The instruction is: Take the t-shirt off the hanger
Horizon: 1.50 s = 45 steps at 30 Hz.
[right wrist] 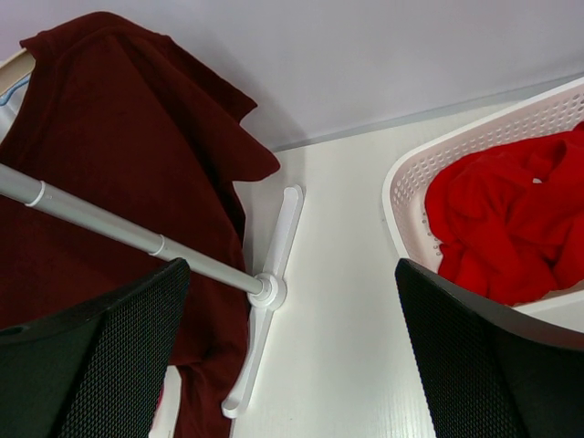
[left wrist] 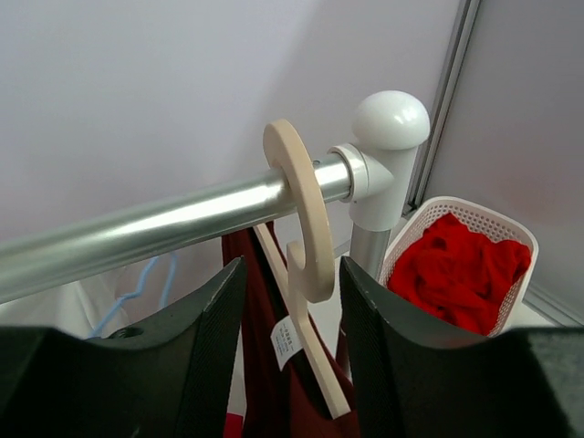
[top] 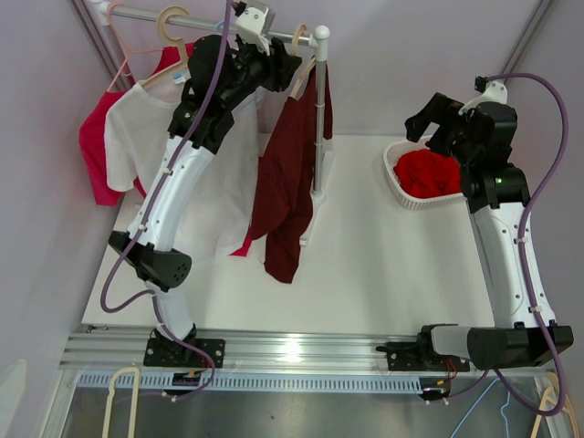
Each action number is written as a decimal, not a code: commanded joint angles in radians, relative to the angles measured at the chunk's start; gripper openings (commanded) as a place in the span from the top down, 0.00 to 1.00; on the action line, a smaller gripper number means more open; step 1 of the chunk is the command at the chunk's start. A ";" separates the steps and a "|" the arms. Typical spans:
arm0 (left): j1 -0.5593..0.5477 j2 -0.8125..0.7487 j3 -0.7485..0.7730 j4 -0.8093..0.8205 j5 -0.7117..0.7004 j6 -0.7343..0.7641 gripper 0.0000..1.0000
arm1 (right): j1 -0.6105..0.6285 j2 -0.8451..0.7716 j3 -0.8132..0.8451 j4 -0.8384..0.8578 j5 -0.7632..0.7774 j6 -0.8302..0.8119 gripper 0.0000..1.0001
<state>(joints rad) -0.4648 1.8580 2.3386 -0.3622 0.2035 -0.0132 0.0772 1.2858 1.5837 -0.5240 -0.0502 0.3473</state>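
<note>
A dark maroon t-shirt hangs on a cream wooden hanger at the right end of the metal rail. In the left wrist view the hanger's hook sits over the rail and its neck runs down between my fingers. My left gripper is open, one finger on each side of the hanger's neck, apart from it. The maroon t-shirt shows below. My right gripper is open and empty above the basket; the right wrist view shows the maroon t-shirt at left.
A white shirt and a pink shirt hang further left on the rail. The rack's white post and foot stand on the table. A white basket holds a red garment. Spare hangers lie in front.
</note>
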 commanded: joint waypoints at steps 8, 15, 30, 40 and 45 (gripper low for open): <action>-0.052 0.020 0.008 0.038 -0.143 0.076 0.61 | 0.006 -0.005 -0.011 0.047 -0.014 0.009 0.00; -0.098 0.044 -0.025 0.127 -0.286 0.131 0.65 | 0.006 -0.014 -0.018 0.044 -0.010 0.005 0.01; -0.098 0.063 0.001 0.097 -0.253 0.148 0.99 | 0.006 -0.016 -0.028 0.051 -0.022 0.012 0.00; -0.100 0.047 0.050 0.092 -0.253 0.119 0.99 | 0.007 -0.017 -0.025 0.050 -0.023 0.007 0.01; -0.098 0.003 0.062 0.101 -0.286 0.122 0.99 | 0.006 -0.016 -0.024 0.053 -0.027 0.009 0.01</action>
<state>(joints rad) -0.5625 1.9152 2.3440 -0.3080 -0.0597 0.1062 0.0772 1.2858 1.5520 -0.5034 -0.0685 0.3477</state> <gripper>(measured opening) 0.060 0.993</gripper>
